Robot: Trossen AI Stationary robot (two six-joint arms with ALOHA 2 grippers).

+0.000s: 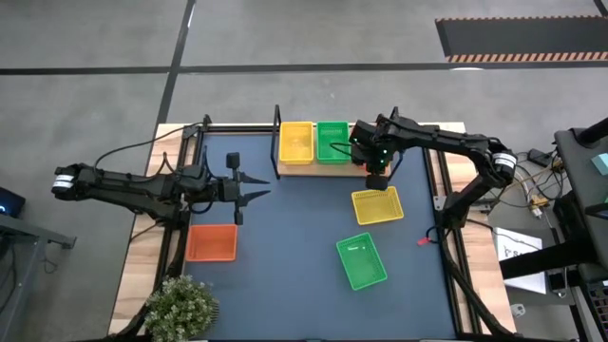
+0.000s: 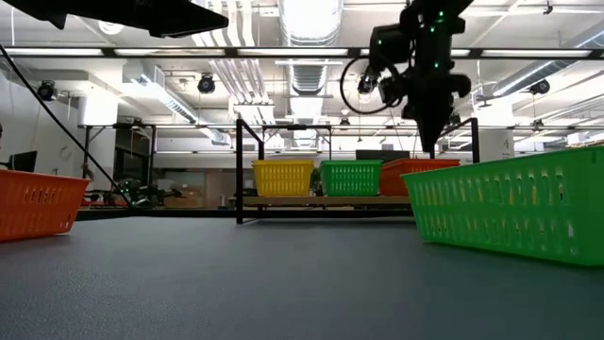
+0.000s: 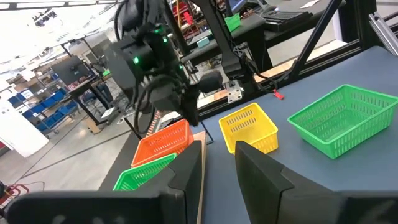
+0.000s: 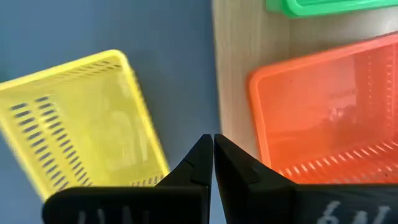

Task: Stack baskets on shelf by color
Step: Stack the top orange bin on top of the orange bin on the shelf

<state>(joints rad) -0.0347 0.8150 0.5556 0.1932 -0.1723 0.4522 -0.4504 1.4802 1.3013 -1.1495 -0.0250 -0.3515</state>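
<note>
On the wooden shelf [image 1: 313, 169] at the table's far edge, a yellow basket [image 1: 295, 142], a green basket [image 1: 331, 141] and an orange basket [image 4: 329, 118] stand side by side. My right gripper [image 4: 213, 149] hangs shut above the shelf's near edge, beside the orange basket, pointing steeply down and touching nothing. On the table just nearer lies a loose yellow basket [image 1: 377, 205], and nearer still a green basket [image 1: 362, 261]. Another orange basket [image 1: 211, 242] rests at the near left. My left gripper [image 1: 256, 193] waits open and level over the table's left half, with nothing between its fingers.
A potted plant [image 1: 180, 304] stands at the near left corner. Black posts [image 2: 239, 170] rise at the shelf's ends. The dark blue tabletop [image 1: 285, 256] between the loose baskets is bare.
</note>
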